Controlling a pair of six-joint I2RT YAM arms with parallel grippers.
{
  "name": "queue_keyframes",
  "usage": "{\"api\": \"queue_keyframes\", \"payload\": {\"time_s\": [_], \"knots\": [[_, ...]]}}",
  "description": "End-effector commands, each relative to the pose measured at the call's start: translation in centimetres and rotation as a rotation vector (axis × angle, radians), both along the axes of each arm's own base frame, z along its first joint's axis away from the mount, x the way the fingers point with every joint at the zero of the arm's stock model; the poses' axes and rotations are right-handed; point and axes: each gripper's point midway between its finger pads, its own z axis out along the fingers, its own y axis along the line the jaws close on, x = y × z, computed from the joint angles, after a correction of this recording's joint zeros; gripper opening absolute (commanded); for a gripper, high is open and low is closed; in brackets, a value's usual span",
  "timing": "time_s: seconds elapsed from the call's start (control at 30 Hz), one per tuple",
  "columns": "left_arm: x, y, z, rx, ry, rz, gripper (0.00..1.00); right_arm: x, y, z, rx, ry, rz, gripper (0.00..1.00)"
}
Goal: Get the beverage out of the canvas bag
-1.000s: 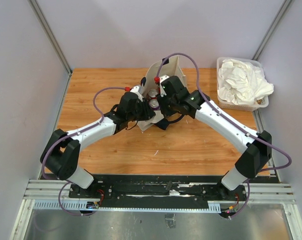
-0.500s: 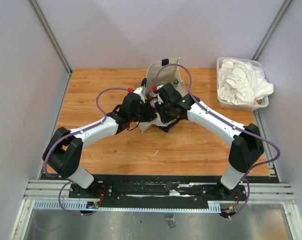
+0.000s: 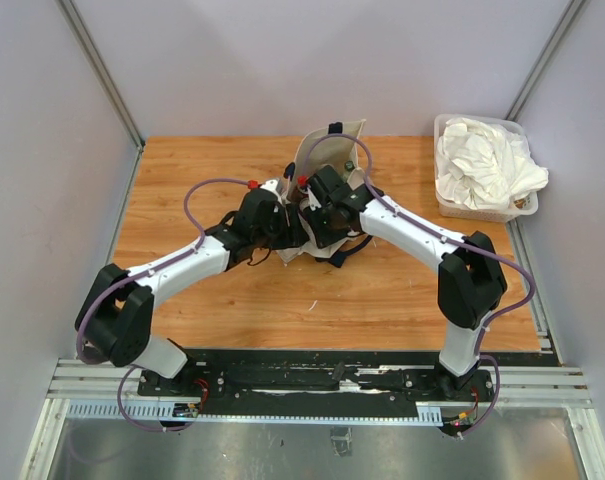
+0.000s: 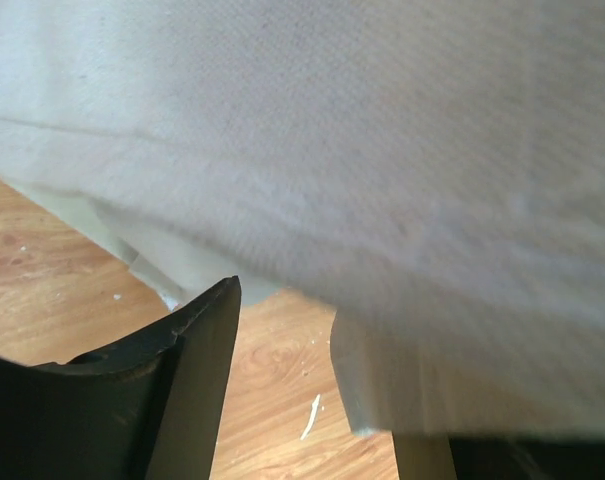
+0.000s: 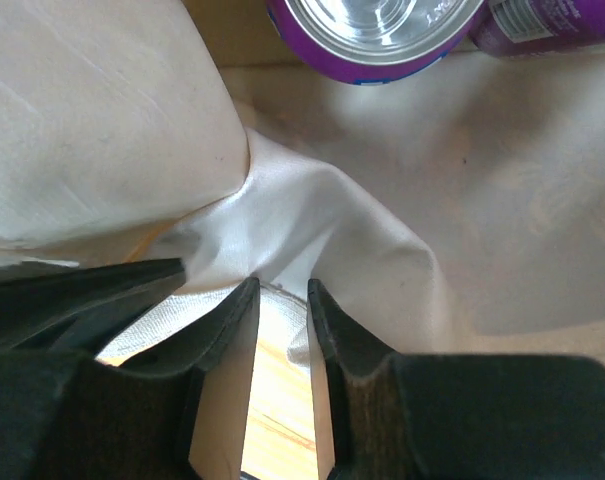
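Observation:
The cream canvas bag [image 3: 330,150] lies in the middle of the table, its mouth towards the arms, with a navy strap [image 3: 347,250] trailing at its near edge. In the right wrist view a purple beverage can [image 5: 382,30] lies inside on the bag's cloth [image 5: 502,200], silver end towards me. My right gripper [image 5: 282,287] is part open around a fold of the bag's rim just below the can. My left gripper [image 4: 312,400] sits under the bag's outer wall [image 4: 362,150], jaws apart over bare wood, one black finger [image 4: 187,370] showing and the other mostly hidden by cloth.
A clear tub of white cloths [image 3: 485,165] stands at the table's back right corner. Grey walls close in the table at the back and on both sides. A second purple container [image 5: 557,25] lies beside the can. The two wrists crowd together at the bag's mouth [image 3: 304,215].
The right gripper has come down, and its jaws have narrowed slightly at the bag's rim. The left gripper's jaws have opened. The bag's mouth now looks narrower and more covered.

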Motion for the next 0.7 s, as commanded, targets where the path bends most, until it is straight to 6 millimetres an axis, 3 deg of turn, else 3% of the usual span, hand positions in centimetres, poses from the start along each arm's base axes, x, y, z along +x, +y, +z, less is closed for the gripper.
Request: {"api": "queue_keyframes", "payload": {"time_s": [0.0, 0.17, 0.3, 0.47, 0.63, 0.67], "knots": [[-0.1, 2.2, 1.2, 0.034, -0.025, 0.044, 0.58, -0.2, -0.6, -1.7, -0.033, 0.067, -0.013, 0.27], [0.4, 3.9, 0.1, 0.045, 0.003, 0.087, 0.31, -0.4, -0.3, -1.0, -0.01, 0.065, -0.011, 0.27], [0.7, 3.9, -0.1, 0.007, 0.015, 0.096, 0.3, -0.9, -0.4, -0.7, 0.0, 0.067, -0.008, 0.27], [1.0, 2.8, 0.9, -0.057, 0.001, 0.078, 0.37, -1.3, -0.7, -0.7, -0.004, 0.072, -0.002, 0.27], [-0.1, 3.3, -1.2, -0.01, 0.062, 0.066, 0.03, -1.4, -1.0, -0.1, 0.0, 0.06, -0.005, 0.29], [-0.4, 3.6, -1.7, 0.002, 0.076, 0.065, 0.01, -1.2, -0.9, 0.2, 0.001, 0.049, -0.005, 0.3]]}}
